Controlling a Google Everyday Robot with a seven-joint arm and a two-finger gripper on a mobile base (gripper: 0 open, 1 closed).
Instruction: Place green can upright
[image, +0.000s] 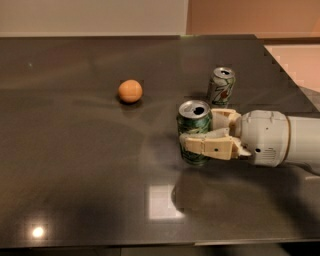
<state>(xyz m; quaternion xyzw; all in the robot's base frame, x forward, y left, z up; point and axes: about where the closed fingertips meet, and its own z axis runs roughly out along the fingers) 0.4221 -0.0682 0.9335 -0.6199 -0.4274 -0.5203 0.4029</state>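
The green can (194, 120) is dark green with a silver top and stands upright at centre right in the camera view. My gripper (196, 132) reaches in from the right and is shut on the green can. One beige finger (207, 145) crosses the can's front and the other (222, 116) lies behind it. The can's base is at the dark table top (75, 165) or just above it; I cannot tell whether it touches. The white wrist (265, 137) hides the table behind it.
A pale whitish can (221, 86) with green and red marks stands upright just behind the gripper. An orange ball (130, 91) lies to the left of it. The table's right edge (287, 80) runs close to the arm.
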